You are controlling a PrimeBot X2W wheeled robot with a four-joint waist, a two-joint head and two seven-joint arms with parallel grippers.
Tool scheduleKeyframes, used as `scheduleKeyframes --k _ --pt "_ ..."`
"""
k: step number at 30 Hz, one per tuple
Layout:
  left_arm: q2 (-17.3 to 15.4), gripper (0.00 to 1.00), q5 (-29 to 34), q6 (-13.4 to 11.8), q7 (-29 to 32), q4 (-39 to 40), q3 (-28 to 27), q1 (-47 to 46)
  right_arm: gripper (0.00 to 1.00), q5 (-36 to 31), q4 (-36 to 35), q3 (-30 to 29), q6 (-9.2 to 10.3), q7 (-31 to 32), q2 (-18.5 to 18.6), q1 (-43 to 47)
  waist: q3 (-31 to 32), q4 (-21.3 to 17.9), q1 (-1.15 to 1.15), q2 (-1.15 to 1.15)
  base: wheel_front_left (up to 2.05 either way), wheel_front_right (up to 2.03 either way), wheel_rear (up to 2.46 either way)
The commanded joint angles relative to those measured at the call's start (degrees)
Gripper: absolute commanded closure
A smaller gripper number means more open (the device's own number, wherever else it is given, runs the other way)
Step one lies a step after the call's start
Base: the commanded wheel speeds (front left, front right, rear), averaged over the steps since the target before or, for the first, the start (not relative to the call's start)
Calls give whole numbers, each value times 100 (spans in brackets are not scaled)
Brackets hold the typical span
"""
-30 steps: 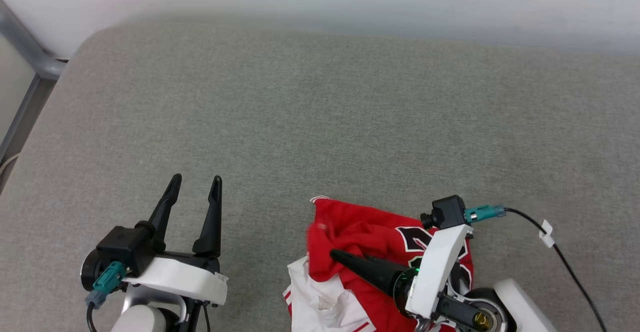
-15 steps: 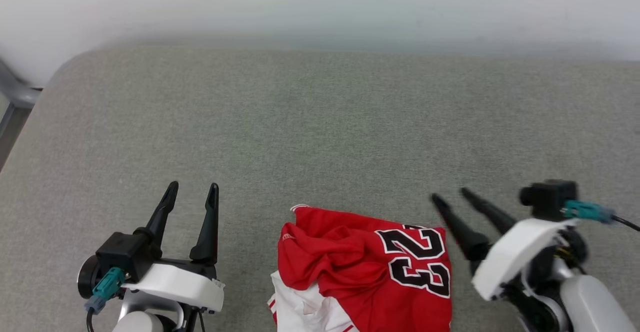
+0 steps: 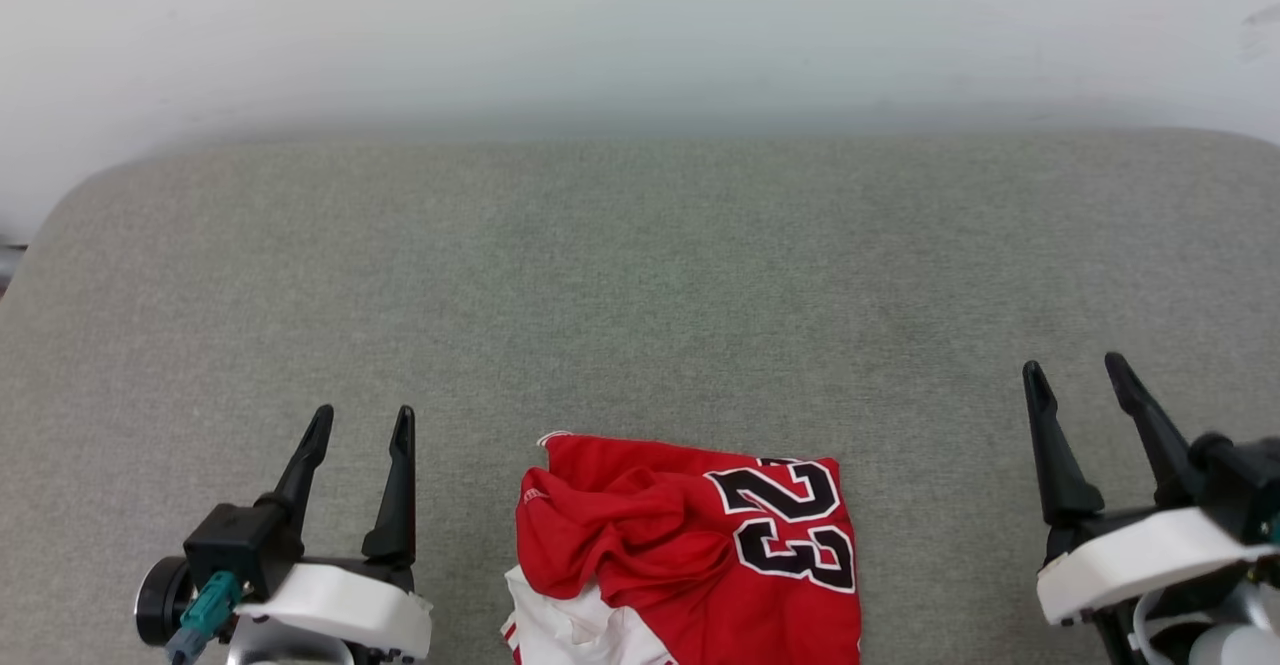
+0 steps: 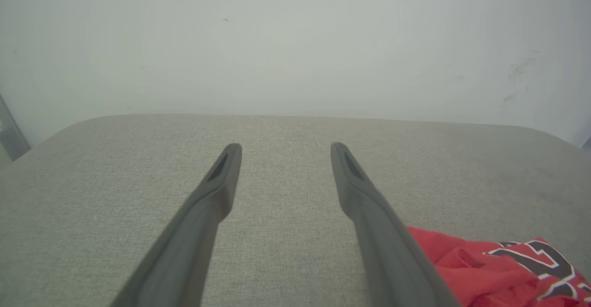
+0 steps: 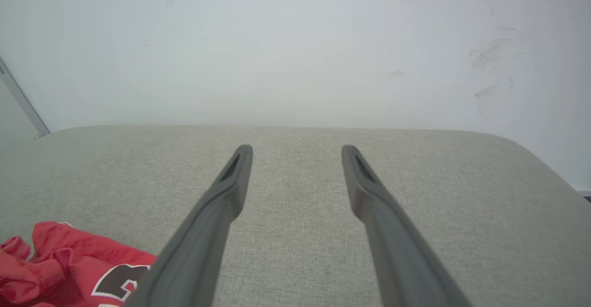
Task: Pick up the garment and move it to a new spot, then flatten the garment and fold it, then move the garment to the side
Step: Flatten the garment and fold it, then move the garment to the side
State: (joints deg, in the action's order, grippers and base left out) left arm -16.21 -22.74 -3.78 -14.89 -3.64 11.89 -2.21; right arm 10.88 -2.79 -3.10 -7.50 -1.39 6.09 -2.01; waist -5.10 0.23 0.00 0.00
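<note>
Left gripper (image 3: 363, 413) and right gripper (image 3: 1072, 365) wide, empty — flanking the crumpled red jersey (image 3: 690, 545) on grey cushion (image 3: 640, 275), seemingly staged for flattening

Bright, even, diffuse light; faint shadows, sharp focus throughout.

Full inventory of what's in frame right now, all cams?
garment: one, red with white parts and a black-and-white 23, crumpled at near middle of the padded surface
padded surface: one, grey fabric, under everything
wall: one, white, behind the surface
bar: one, grey, at the surface's left end
left end effector: one, dark fingers, open, left of garment, apart
right end effector: one, dark fingers, open, right of garment, apart
</note>
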Motion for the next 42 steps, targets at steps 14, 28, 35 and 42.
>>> scheduleKeyframes --k 14,28,35,42 --pt "170 0 266 -15 -41 166 -253 633 0 -174 -454 127 3 99 -290 690 401 -179 0 0 0 0 0" --pt "329 0 346 123 -41 97 -383 475 0 99 -519 -115 3 645 -322 775 369 -82 0 0 0 0 0" --pt "462 0 387 246 -42 162 -449 266 0 975 -2 -661 3 1721 -159 801 90 145 0 0 0 0 0" --pt "715 0 480 433 -41 121 -513 -26 0 1778 325 -328 3 2911 -23 596 -295 443 0 0 0 0 0"
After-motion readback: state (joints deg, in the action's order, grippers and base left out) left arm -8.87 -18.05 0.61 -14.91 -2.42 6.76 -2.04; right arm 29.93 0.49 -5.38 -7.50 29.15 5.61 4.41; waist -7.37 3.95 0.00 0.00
